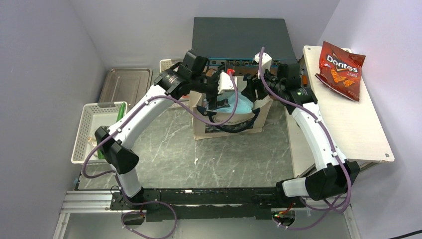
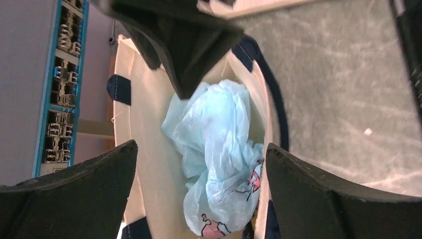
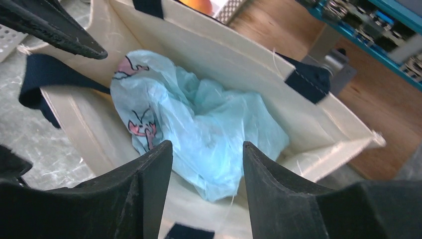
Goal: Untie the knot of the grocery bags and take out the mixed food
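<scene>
A crumpled light-blue grocery bag (image 1: pixel 240 105) with pink cartoon prints lies inside the beige tote (image 1: pixel 206 128). It shows in the left wrist view (image 2: pixel 219 144) and the right wrist view (image 3: pixel 204 119). I cannot make out a knot. My left gripper (image 1: pixel 222 92) is open above the tote's left side, its jaws (image 2: pixel 201 145) wide apart and empty. My right gripper (image 1: pixel 253 89) is open above the tote's right side, its jaws (image 3: pixel 206 144) apart over the bag and not touching it. A red Doritos bag (image 1: pixel 341 64) lies on the wooden board. A green cucumber (image 1: pixel 120 111) lies in the white basket.
The wooden board (image 1: pixel 348 129) stands at the right. A white basket (image 1: pixel 89 134) and a metal tray (image 1: pixel 124 84) stand at the left. A dark switch box (image 1: pixel 239 37) sits behind the tote. The tote's dark strap (image 1: pixel 234 128) hangs over its front.
</scene>
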{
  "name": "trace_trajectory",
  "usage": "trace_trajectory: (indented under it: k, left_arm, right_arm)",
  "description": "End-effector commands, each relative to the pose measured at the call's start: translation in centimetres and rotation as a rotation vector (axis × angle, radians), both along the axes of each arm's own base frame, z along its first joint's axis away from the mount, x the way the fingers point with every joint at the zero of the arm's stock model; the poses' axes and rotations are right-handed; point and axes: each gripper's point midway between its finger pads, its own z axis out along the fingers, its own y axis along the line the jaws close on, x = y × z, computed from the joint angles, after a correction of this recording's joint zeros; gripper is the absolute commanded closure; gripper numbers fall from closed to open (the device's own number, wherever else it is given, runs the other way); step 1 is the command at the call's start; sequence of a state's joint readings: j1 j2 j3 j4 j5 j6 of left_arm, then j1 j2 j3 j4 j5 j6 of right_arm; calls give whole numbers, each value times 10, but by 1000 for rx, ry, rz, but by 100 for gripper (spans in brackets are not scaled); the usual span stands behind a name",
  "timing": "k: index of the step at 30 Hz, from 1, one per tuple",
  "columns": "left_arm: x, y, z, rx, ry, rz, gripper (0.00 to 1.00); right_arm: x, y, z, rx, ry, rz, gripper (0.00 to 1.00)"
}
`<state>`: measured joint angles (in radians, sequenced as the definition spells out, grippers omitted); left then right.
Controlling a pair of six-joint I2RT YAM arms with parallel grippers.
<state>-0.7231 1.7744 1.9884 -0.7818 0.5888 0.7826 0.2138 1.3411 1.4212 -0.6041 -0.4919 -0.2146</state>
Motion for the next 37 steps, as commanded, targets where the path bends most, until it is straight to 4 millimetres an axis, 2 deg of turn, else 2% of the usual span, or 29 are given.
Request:
trace_trajectory:
  k: [1, 3, 4, 6, 8, 12, 14, 17, 19, 22, 24, 26, 30, 37]
  left_arm:
    - [-13, 15, 56, -188, 69, 32, 1]
    - [-9, 42, 75, -271, 109, 130, 1]
    - [-2, 64, 81, -302, 125, 198, 0]
    - [8, 102, 76, -344, 217, 346, 1]
    - [23, 145, 70, -369, 314, 537, 1]
    - [39, 234, 40, -352, 545, 856, 1]
    - [37, 274, 28, -352, 594, 953, 1]
    - [34, 324, 2, -291, 638, 1121, 0]
    - [27, 345, -12, -229, 655, 1192, 1]
    - [17, 365, -31, -194, 633, 1270, 1]
    - [9, 371, -54, -162, 625, 1308, 1]
    - [3, 372, -63, -156, 608, 1314, 1]
    - [-2, 370, -63, -169, 589, 1310, 1]
    - [-5, 367, -52, -186, 556, 1298, 0]
  right_arm:
    - [10, 18, 24, 55, -81, 44, 43]
    - [11, 14, 28, 28, -106, 38, 41]
    - [12, 12, 30, 18, -112, 30, 40]
    - [9, 9, 37, 9, -125, 27, 36]
    - [4, 9, 47, 25, -142, 27, 28]
    - [-9, 5, 68, 87, -188, -18, 11]
    - [-17, 0, 74, 110, -208, -52, 1]
    - [-32, -8, 81, 137, -225, -97, 0]
    - [-43, -13, 76, 151, -205, -124, 0]
    - [-60, -18, 60, 173, -153, -156, 0]
    - [-69, -23, 46, 198, -104, -182, 0]
    - [-77, -33, 34, 205, -70, -205, 0]
    - [-87, -39, 26, 185, -68, -190, 0]
    - [-85, -45, 37, 190, -100, -178, 0]
